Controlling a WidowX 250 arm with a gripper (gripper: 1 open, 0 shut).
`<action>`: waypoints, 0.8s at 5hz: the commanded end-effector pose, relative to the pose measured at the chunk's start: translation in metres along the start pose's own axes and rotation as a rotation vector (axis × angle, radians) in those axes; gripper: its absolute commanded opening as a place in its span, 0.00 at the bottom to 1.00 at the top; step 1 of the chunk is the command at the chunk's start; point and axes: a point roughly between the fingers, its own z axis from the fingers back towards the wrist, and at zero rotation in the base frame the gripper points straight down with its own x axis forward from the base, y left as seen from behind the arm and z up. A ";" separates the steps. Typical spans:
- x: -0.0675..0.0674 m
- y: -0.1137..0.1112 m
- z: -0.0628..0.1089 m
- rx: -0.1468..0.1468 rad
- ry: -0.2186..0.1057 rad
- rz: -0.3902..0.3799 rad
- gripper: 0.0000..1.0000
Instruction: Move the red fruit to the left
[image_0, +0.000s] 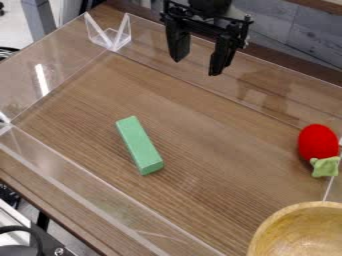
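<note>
My claw (207, 58) is hanging over the far part of the wooden table (174, 140), its fingers standing apart. Nearer the camera, the green block (139, 145) is lying flat. The red fruit (318, 143) is resting at the picture's right side, beyond the yellow bowl (301, 235).

no readable text, no legible labels or brands, no numbers or signs

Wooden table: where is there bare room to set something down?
The widest bare patch of table lies between the green block and the red fruit, below the end effector. It looks more crowded at the right edge, where the fruit sits above the bowl.
</note>
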 end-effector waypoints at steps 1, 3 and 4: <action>0.005 -0.009 -0.008 -0.008 0.028 0.012 1.00; 0.038 -0.087 -0.017 -0.046 0.025 -0.060 1.00; 0.051 -0.127 -0.024 -0.057 0.021 -0.113 1.00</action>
